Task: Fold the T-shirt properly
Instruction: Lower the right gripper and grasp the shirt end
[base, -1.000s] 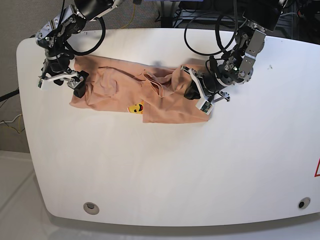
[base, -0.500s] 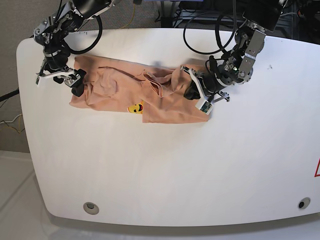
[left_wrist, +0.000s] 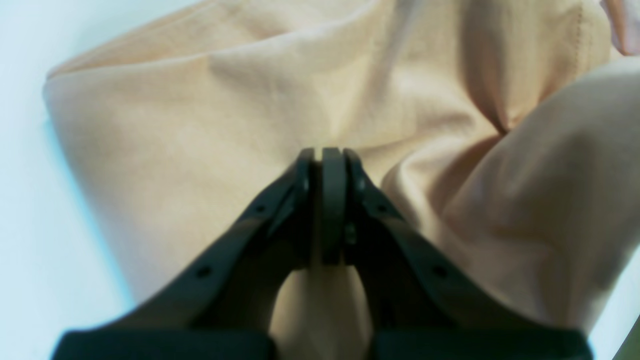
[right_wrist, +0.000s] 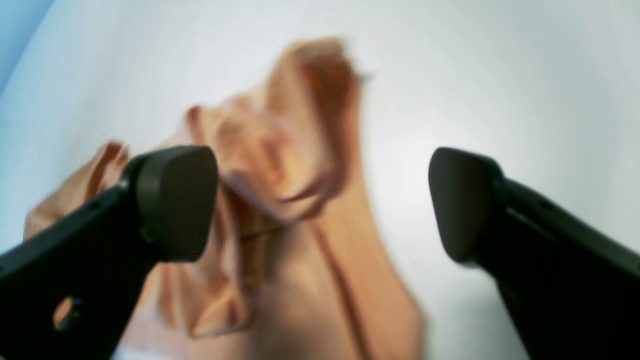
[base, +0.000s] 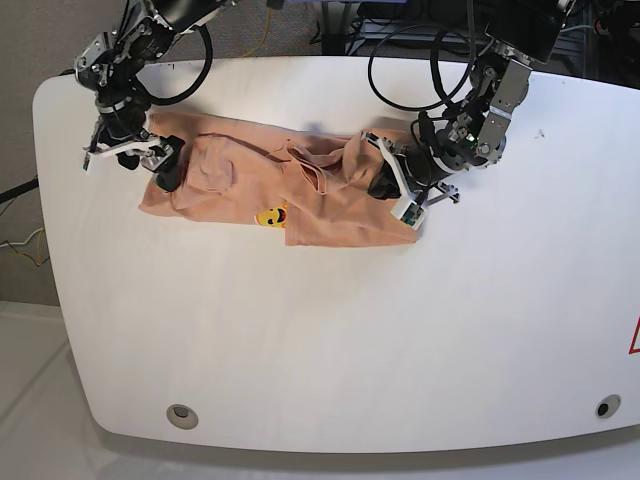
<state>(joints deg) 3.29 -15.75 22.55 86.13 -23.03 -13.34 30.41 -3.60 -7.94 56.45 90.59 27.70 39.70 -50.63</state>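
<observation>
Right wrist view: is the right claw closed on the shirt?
No, the right claw gapes wide, with the T-shirt lying loose beyond it.

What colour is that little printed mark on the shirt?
Yellow; the printed mark on the peach T-shirt shows best in the base view.

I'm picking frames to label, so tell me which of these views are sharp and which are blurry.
Base view: sharp, evenly lit, T-shirt and table crisp. Left wrist view: soft focus, the left gripper blurred close up. Right wrist view: blurriest, cloth smeared, right gripper fingers dark and edgeless.
</observation>
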